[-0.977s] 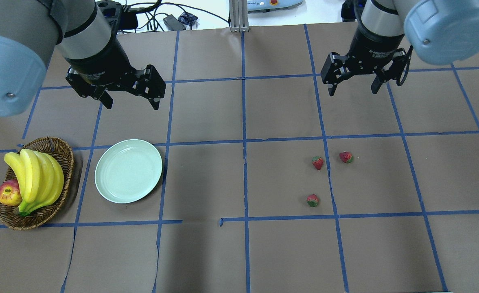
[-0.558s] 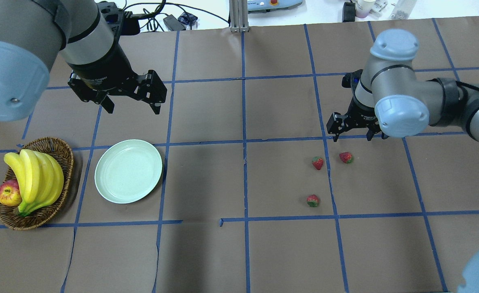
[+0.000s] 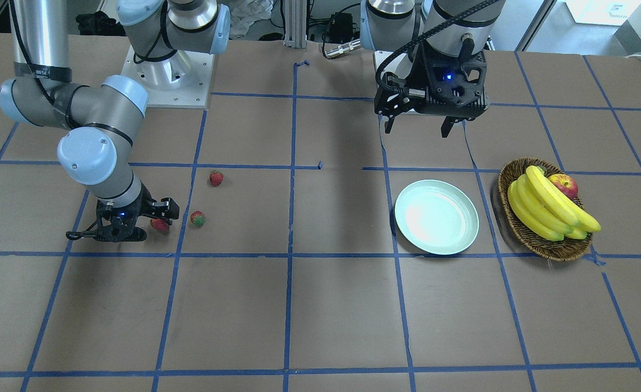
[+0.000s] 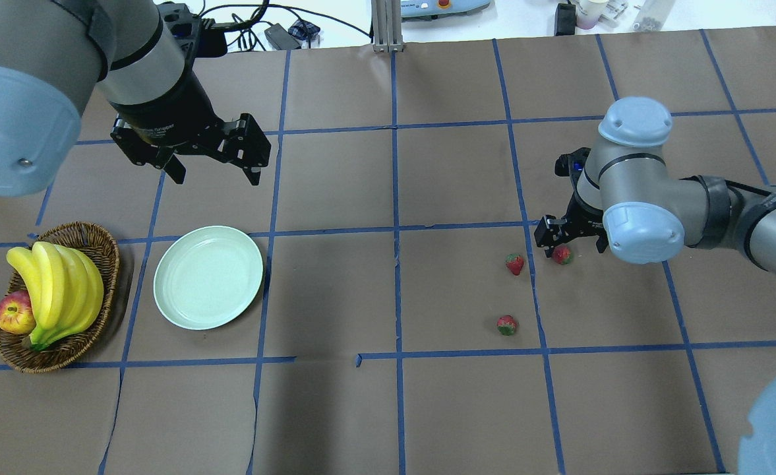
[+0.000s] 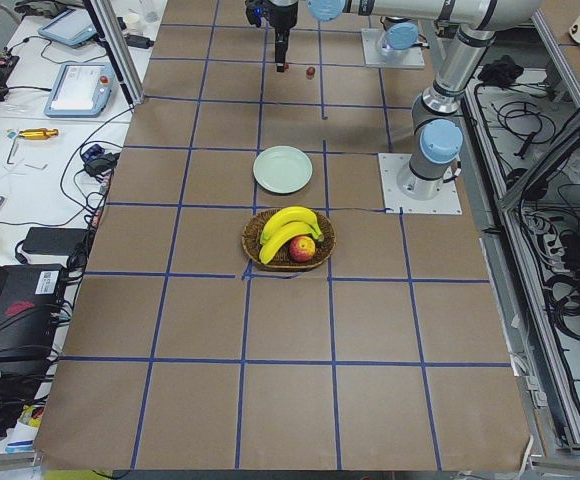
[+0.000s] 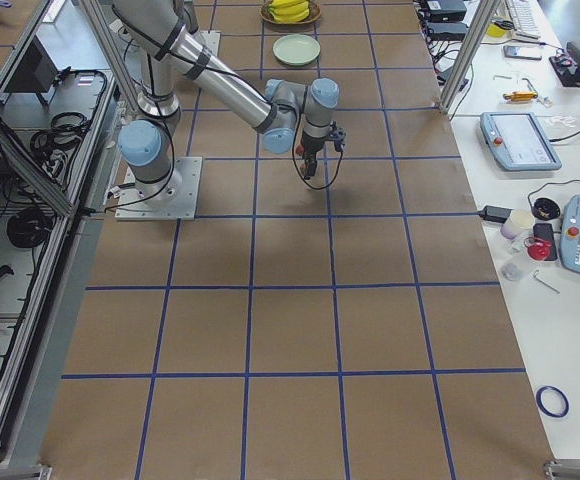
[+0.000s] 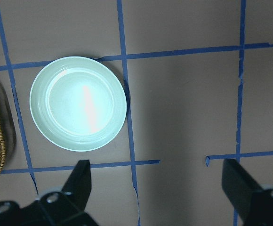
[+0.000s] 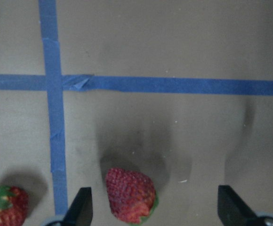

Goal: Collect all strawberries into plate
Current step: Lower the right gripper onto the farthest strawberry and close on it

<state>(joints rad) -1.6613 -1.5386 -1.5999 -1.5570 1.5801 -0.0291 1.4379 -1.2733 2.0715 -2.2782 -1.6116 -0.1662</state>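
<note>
Three strawberries lie on the brown table right of centre: one (image 4: pixel 515 264), one (image 4: pixel 507 324) nearer me, and the rightmost (image 4: pixel 563 254). My right gripper (image 4: pixel 572 249) is open and low over the rightmost one. In the right wrist view that strawberry (image 8: pixel 129 195) lies between the fingertips (image 8: pixel 80 207), closer to the left one, and a second strawberry (image 8: pixel 7 207) sits at the bottom left. The pale mint plate (image 4: pixel 208 277) is empty at the left. My left gripper (image 4: pixel 215 173) is open and empty, above and behind the plate (image 7: pixel 78 103).
A brown wicker basket (image 4: pixel 64 349) with bananas (image 4: pixel 58 284) and a red-yellow apple (image 4: pixel 13 313) stands left of the plate. Blue tape lines grid the table. Cables and devices lie beyond the far edge.
My right arm has swung forward and down, bringing its open gripper from high behind the strawberries to around the rightmost one. The left gripper has barely moved.
</note>
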